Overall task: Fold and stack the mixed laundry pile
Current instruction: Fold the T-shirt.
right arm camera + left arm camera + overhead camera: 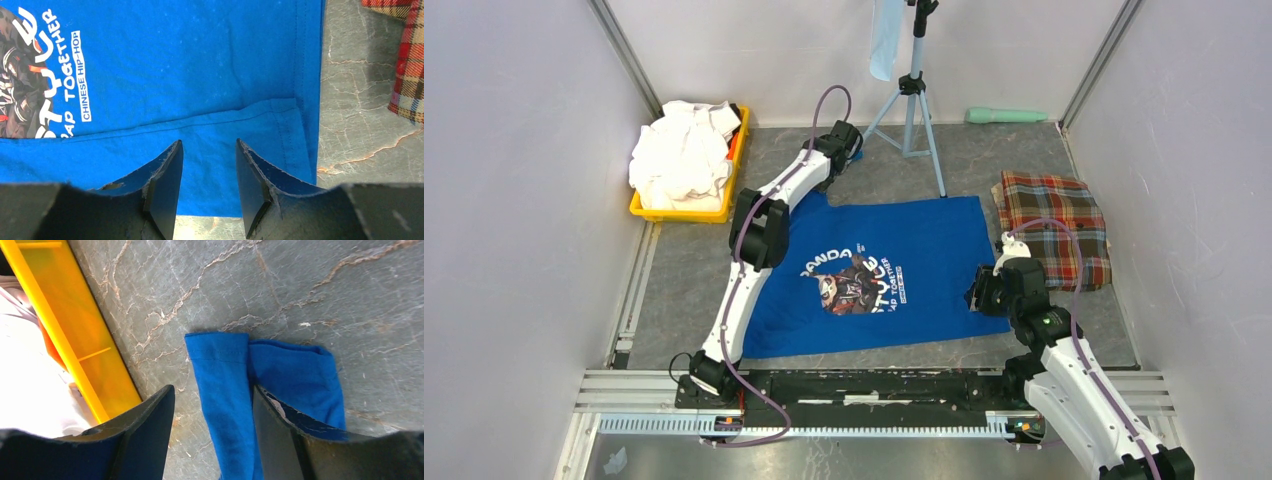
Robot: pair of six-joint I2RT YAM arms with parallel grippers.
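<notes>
The royal-blue T-shirt [904, 265] lies spread flat, graphic up, in the middle of the table. My left gripper [852, 150] is at its far left sleeve; in the left wrist view the gripper [214, 400] is open, with the folded sleeve [225, 385] lying between the fingers, untouched by the left one. My right gripper [977, 290] hangs open just above the shirt's near right corner; the right wrist view shows the gripper [209, 150] above the hem [240, 120]. A folded red-green plaid cloth [1054, 225] lies to the right. White shirts [682, 150] fill a yellow bin [649, 208].
A camera tripod [914, 100] stands behind the shirt, with a pale-blue cloth [886, 35] hanging beside it. A green object [1006, 115] lies at the back wall. The yellow bin wall [75, 330] is just left of my left fingers. Walls enclose the table on three sides.
</notes>
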